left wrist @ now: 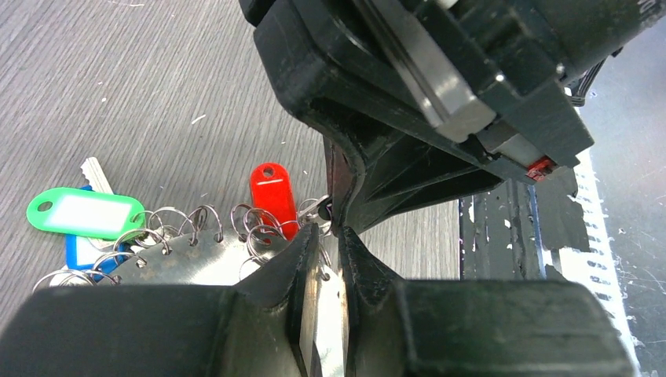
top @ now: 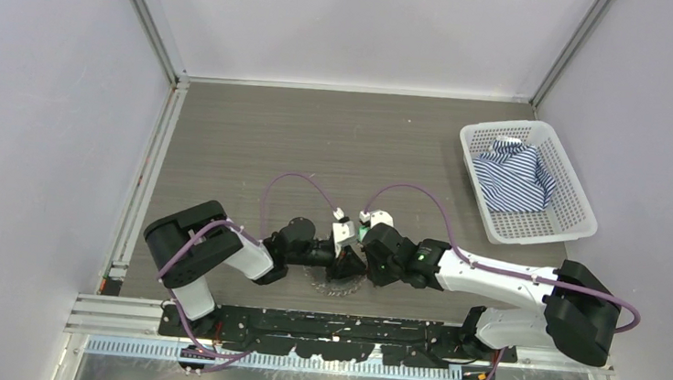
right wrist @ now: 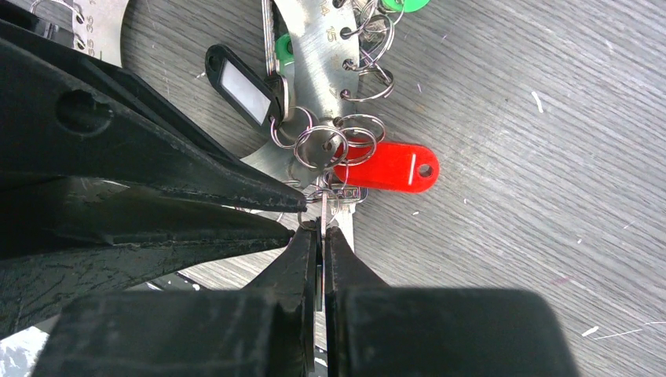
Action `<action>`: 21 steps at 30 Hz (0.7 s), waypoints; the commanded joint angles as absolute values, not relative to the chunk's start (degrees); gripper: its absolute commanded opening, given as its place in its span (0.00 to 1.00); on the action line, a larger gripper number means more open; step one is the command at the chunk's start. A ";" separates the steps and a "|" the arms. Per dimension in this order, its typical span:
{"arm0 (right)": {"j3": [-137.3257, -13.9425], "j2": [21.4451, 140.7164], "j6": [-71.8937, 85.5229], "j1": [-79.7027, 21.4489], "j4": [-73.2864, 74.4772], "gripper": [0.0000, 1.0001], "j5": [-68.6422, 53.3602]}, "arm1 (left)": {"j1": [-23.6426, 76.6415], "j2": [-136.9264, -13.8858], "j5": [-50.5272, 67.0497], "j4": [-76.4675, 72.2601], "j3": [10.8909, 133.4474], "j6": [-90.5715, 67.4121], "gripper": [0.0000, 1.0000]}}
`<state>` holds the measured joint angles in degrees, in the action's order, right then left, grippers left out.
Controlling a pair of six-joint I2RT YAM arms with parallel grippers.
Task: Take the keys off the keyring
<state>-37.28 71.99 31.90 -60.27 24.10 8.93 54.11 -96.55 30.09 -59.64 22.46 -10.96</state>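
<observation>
The keyring [top: 335, 287], a flat silvery plate fringed with small wire rings, lies at the 6 o'clock edge of the table [top: 319, 142], with the keys [left wrist: 94, 174] and a red tag [right wrist: 385, 166] at its rim. From 9 o'clock the left gripper [left wrist: 327, 234] is slightly open at its plate. From 3 o'clock the right gripper [right wrist: 318, 232] is pinched tight on a thin metal sliver [right wrist: 323, 206] beside the red tag.
</observation>
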 commanded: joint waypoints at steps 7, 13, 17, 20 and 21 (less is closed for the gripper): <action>-37.79 70.06 32.41 -60.28 22.59 0.01 9.98 | 54.23 -97.21 30.40 -60.38 23.72 -8.96 0.17; -37.42 69.36 32.24 -60.23 22.85 0.01 9.68 | 54.23 -97.23 29.58 -60.75 23.45 -8.68 0.16; -37.36 68.97 32.05 -60.25 23.02 0.01 9.75 | 54.23 -97.10 29.93 -60.39 23.62 -8.87 0.15; -37.43 68.86 31.95 -60.21 22.94 0.01 9.80 | 54.23 -96.86 29.97 -59.75 23.81 -8.64 0.15; -37.40 68.88 31.97 -60.22 22.96 0.01 9.88 | 54.23 -96.86 29.96 -59.69 23.89 -8.53 0.15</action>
<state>-37.19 70.74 31.88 -60.27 24.49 8.91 54.11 -96.99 29.65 -58.87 22.70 -9.96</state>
